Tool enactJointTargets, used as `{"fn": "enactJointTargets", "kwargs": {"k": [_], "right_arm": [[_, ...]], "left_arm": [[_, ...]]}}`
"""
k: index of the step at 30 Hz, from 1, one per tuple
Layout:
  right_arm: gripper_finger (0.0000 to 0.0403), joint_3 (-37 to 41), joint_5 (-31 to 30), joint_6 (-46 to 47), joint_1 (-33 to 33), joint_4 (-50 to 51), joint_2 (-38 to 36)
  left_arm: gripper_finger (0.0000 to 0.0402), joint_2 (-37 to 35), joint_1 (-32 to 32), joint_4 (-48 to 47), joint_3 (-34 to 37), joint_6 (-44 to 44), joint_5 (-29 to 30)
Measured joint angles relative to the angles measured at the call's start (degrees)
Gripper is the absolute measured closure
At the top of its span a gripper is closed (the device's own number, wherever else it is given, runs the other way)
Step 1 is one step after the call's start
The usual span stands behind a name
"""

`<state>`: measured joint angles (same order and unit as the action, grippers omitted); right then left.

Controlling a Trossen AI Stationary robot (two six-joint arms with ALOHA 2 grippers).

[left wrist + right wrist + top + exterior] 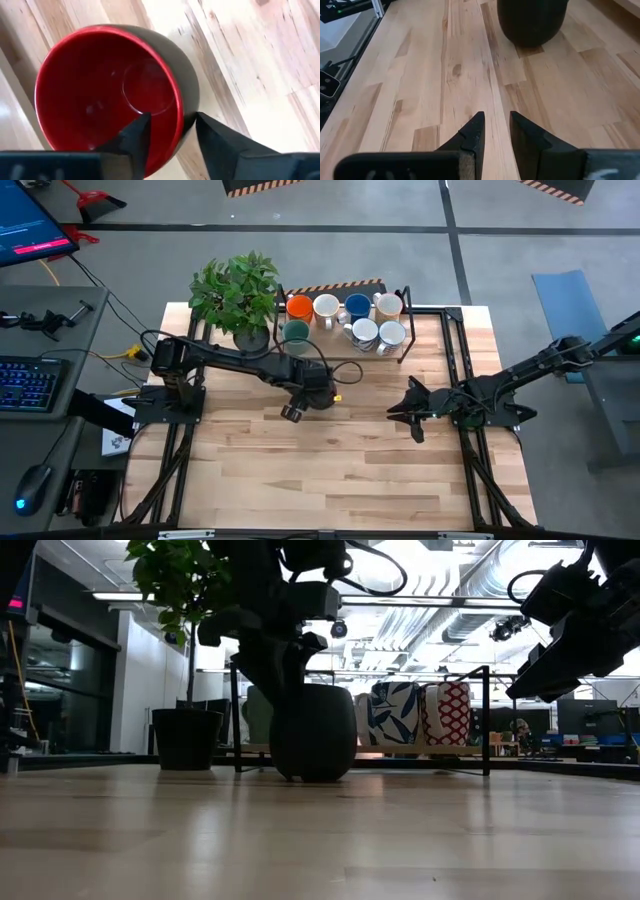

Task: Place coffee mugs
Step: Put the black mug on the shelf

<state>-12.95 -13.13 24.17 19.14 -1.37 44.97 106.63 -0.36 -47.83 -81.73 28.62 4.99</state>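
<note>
A mug, dark outside and red inside [105, 95], stands on the table near its middle; in the low view it is the dark round mug [313, 732], and it also shows as the dark mug [532, 20] at the edge of the right wrist view. My left gripper [172, 132] is closing on its rim. In the high view the left gripper [303, 400] covers the mug. Several other mugs [345, 320], orange, white, blue, cream and teal-green, stand on a black wire rack [405, 350] at the far edge. My right gripper [395, 410] hovers to the right of the mug, narrowly open and empty. My left gripper straddles the mug's rim [182, 117], one finger [135, 135] inside the red hollow and the other finger [215, 137] outside on the dark wall. It comes from above, pointing down. The mug stands upright with its base [313, 776] on the table.
A potted plant [240, 295] stands at the far left, beside the rack. The low view shows patterned mugs [420, 712] on the rack behind the red-lined mug. Bare wood [340, 470] fills the near half of the table. A desk with a keyboard [30, 380] lies beyond the left edge.
</note>
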Motion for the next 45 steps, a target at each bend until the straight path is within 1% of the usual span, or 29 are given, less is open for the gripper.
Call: {"fn": "enactJointTargets", "kwargs": {"k": [2,4,7,8,11,12,15,18,20,24,28,35,37,39,41,45], "right_arm": [[0.0332,0.00,0.00,-0.03,0.00,0.02,0.00],[0.0332,0.00,0.00,-0.01,0.00,0.08,0.00],[0.0332,0.00,0.00,-0.01,0.00,0.47,0.00],[0.0332,0.00,0.01,-0.04,0.00,0.53,0.00],[0.0332,0.00,0.00,-0.14,0.00,0.62,0.00],[0.0332,0.00,0.00,-0.16,0.00,0.62,0.00],[0.0332,0.00,0.00,-0.18,0.00,0.67,0.00],[0.0332,0.00,0.00,-0.18,0.00,0.75,0.00],[0.0332,0.00,0.00,-0.18,0.00,0.76,0.00],[0.0332,0.00,0.00,-0.18,0.00,0.79,0.00],[0.0332,0.00,0.00,-0.30,0.00,0.79,0.00],[0.0332,0.00,0.00,-2.12,0.00,0.79,0.00],[0.0332,0.00,-0.01,-2.15,0.00,0.82,0.00],[0.0332,0.00,0.00,-2.15,0.00,1.11,0.00],[0.0332,-0.02,0.43,-2.13,-0.02,1.66,0.00],[0.0332,-0.02,2.29,-2.15,0.00,2.73,0.00]], "left_arm": [[0.0284,0.00,-0.06,0.17,0.00,0.00,-0.07],[0.0320,0.00,-0.12,0.17,0.00,-0.67,-0.28],[0.0380,0.05,-0.07,-0.35,0.14,-3.75,-2.11],[0.0388,0.11,-0.07,-0.53,0.20,-4.59,-2.40],[0.0389,0.11,-0.22,0.74,0.15,-6.94,-4.46],[0.0392,0.11,-0.49,1.38,0.15,-8.49,-4.10],[0.0395,0.11,-1.09,5.13,0.15,-14.39,-5.96],[0.0396,0.09,-1.87,9.25,0.06,-26.31,-6.07],[0.0397,0.09,-2.20,9.86,0.04,-33.53,-6.01],[0.0397,0.09,-2.40,6.96,0.04,-48.49,-6.22],[0.0397,-0.09,-2.36,2.59,-0.05,-62.82,-8.47],[0.0397,-0.11,-2.40,1.68,-0.09,-88.77,-9.07],[0.0398,-0.13,-2.50,1.67,-0.09,-94.88,-7.47],[0.0397,-0.13,-2.45,1.89,-0.09,-98.45,-6.46],[0.0390,-0.13,-2.45,2.35,-0.09,-99.31,-5.97],[0.0354,-0.02,-2.51,5.78,0.00,-99.06,-5.49]]}}
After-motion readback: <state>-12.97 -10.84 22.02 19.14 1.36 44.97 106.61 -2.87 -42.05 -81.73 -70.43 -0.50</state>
